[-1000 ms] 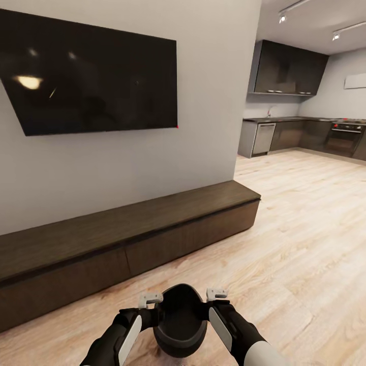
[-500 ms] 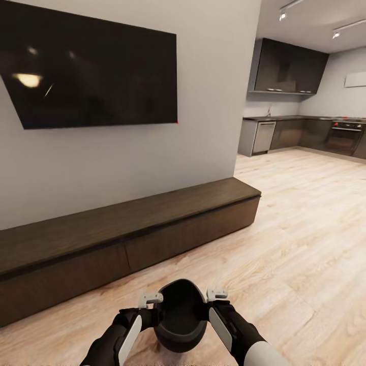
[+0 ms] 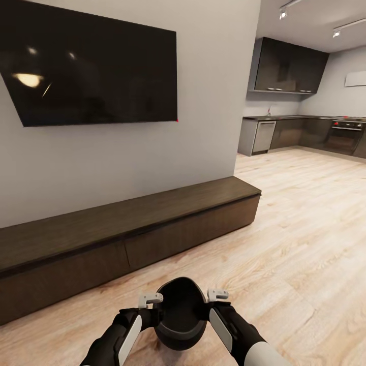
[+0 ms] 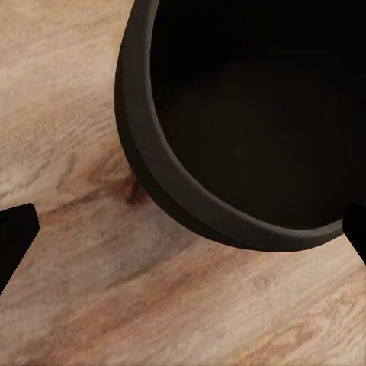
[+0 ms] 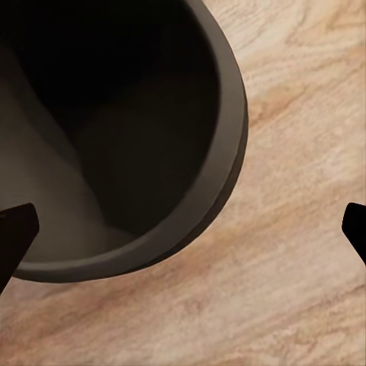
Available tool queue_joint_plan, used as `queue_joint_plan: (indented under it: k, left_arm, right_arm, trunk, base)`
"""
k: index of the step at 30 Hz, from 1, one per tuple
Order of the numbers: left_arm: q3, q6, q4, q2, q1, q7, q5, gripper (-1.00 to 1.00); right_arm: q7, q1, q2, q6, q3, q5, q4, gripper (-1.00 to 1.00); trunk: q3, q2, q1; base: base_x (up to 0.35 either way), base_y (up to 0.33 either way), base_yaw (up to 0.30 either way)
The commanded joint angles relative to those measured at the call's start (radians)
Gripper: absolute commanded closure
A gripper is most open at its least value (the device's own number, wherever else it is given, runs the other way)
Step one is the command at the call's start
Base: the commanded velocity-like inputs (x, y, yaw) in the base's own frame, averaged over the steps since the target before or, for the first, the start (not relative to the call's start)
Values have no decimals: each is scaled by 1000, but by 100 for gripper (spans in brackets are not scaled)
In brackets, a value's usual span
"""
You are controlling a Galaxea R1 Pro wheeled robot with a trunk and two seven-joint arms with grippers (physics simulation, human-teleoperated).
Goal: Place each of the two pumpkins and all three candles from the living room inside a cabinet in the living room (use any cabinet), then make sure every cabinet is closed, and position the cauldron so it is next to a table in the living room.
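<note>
A black cauldron [image 3: 179, 316] sits low in front of me over the wood floor, held between my two arms. My left gripper [image 3: 151, 299] is at its left rim and my right gripper [image 3: 217, 294] at its right rim. In the left wrist view the cauldron [image 4: 252, 114] has its rim between widely spread dark fingertips [image 4: 14, 232]. The right wrist view shows the cauldron [image 5: 114, 122] the same way, with the fingertips [image 5: 15, 229] far apart. Both grippers are open. The long, low dark brown cabinet [image 3: 127, 223] runs along the wall ahead with its drawers closed.
A large black TV [image 3: 91, 71] hangs on the grey wall above the cabinet. To the right the wood floor [image 3: 305, 229] opens toward a kitchen with dark grey cabinets [image 3: 290, 68] and an oven [image 3: 345, 137].
The whole head view has shifted a little, so the camera has moved. The cauldron stays between my two grippers and sits slightly higher in the picture.
</note>
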Motion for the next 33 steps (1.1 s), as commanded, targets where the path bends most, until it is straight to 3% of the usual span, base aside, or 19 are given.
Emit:
queue_joint_plan:
  k: [1, 17, 33]
  left_arm:
    - [-3, 4, -2, 1, 0, 8, 10, -100]
    - [-3, 4, -2, 1, 1, 8, 12, -100]
    - [-3, 4, -2, 1, 0, 8, 11, -100]
  right_arm:
    - [-9, 0, 0, 2, 2, -9, 2, -100]
    - [-13, 0, 0, -31, -3, -12, 29, -100]
    - [-13, 0, 0, -33, -3, -13, 33, -100]
  trunk:
    - [-1, 0, 0]
    - [-1, 0, 0]
    - [-1, 0, 0]
  base:
    - [0, 0, 0]
    - [1, 0, 0]
    - [93, 0, 0]
